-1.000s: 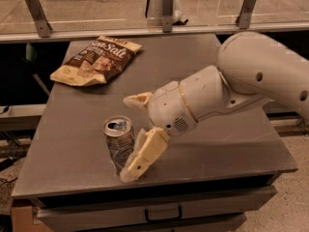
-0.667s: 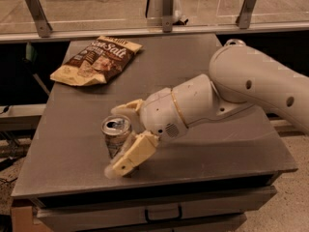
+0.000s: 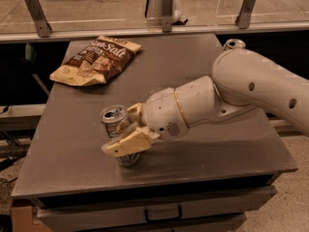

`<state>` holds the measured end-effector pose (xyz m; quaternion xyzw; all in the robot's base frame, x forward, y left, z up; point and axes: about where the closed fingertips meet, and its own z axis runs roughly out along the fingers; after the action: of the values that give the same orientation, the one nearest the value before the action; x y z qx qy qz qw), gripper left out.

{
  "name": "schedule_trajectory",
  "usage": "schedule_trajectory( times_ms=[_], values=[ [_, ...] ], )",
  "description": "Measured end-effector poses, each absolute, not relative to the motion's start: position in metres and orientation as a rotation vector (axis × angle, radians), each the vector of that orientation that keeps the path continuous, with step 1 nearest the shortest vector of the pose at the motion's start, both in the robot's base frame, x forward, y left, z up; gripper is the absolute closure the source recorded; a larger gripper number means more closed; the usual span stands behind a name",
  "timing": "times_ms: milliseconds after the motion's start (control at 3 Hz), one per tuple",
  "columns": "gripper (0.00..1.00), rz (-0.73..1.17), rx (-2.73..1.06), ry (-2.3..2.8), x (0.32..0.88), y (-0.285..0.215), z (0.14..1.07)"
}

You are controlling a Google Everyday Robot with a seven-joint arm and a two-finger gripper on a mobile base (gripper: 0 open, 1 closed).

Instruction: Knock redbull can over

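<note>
A chip bag [image 3: 94,59] is laid at the far left of the table [image 3: 193,66]. The redbull can [image 3: 115,122] is stood upright near the front edge, flanked by the gripper [image 3: 119,129], its fingers closing, nothing clasped

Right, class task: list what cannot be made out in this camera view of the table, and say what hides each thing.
- Redbull can: its middle and label are covered by the gripper, which sits at the can near the table's front left. Contact between them is unclear.
- Second can, far right: only its top shows behind the arm.
- Chip bag: small print blurred.
- Arm: cut off by the right edge.
</note>
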<state>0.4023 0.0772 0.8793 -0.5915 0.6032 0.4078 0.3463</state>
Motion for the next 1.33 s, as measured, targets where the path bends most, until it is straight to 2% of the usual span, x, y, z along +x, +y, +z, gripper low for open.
schedule_trajectory(
  times_ms=[333,667,1000,1333],
  values=[
    [0.87,0.956,-1.519,1.598,0.423,0.05,0.896],
    [1.0,0.791,-1.555,1.663,0.447,0.012,0.919],
    [1.0,0.578,-1.603,1.776,0.474,-0.025,0.933],
    [1.0,0.412,-1.657,1.897,0.486,-0.041,0.932]
  ],
)
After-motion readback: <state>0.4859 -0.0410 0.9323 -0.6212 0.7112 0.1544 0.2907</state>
